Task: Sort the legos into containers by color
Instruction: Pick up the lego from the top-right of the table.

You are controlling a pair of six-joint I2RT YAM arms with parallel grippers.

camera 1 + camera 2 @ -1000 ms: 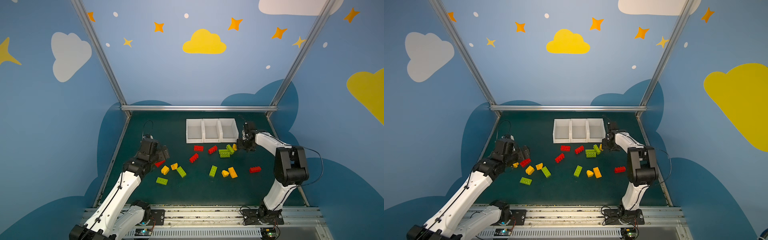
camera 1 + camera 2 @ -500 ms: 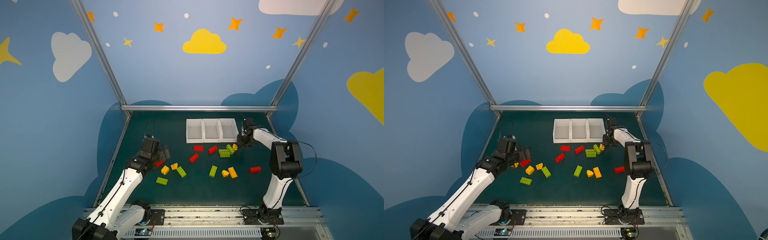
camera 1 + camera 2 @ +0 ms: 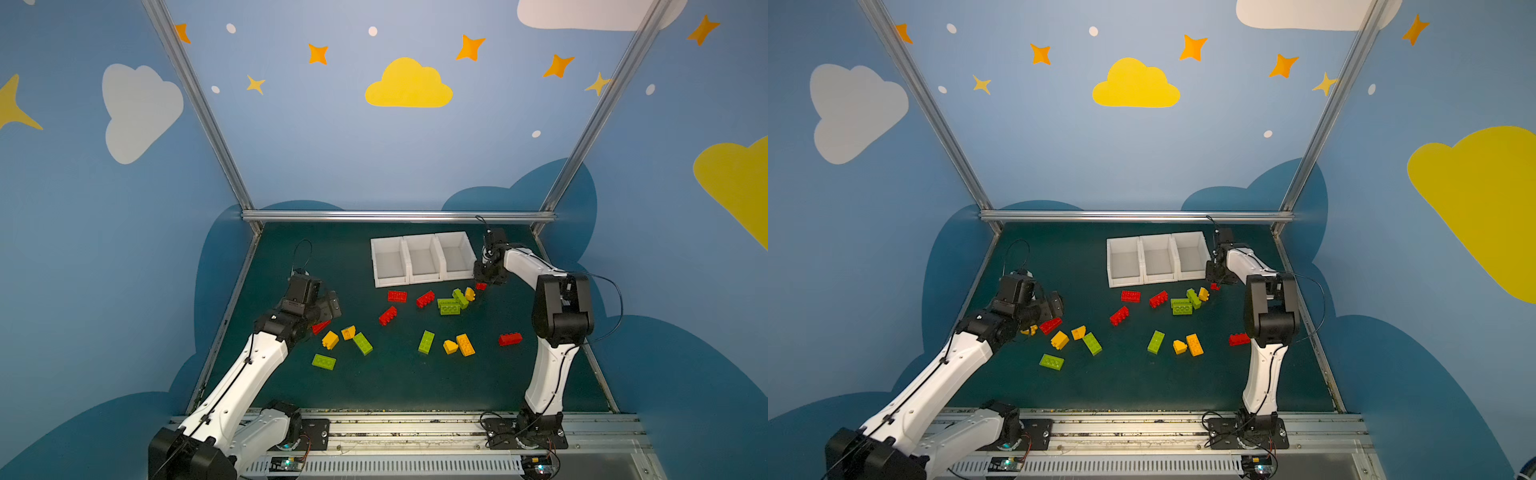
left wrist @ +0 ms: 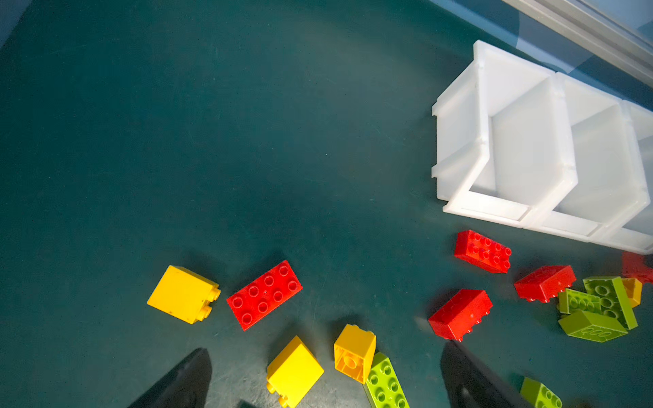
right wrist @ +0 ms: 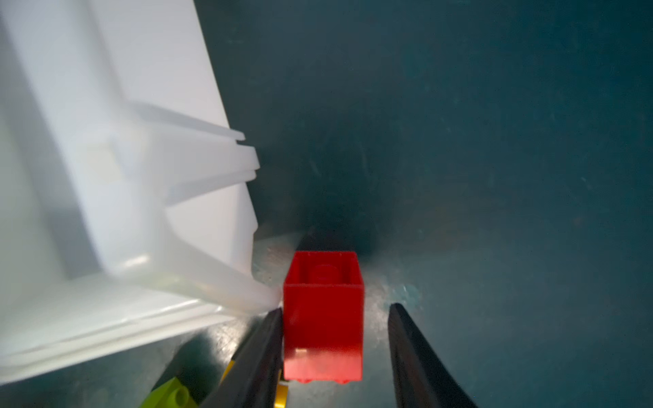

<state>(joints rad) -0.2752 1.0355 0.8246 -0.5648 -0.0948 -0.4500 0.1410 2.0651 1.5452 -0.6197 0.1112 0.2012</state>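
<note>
Right gripper [image 5: 335,308] low by bins [image 5: 116,197], jaws part-spread astride small red brick [image 5: 323,318] on mat [image 5: 494,176], one finger [image 5: 261,353] touching it, other seemingly clear, left gripper [image 4: 325,348] spread wide over yellow bricks [image 4: 293,371]

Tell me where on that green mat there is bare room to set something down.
Bare: the mat left of the white bins, up to the back rail; also the near strip between the bricks and the front rail. Crowded: the middle band, especially the green-yellow pile before the bins.
</note>
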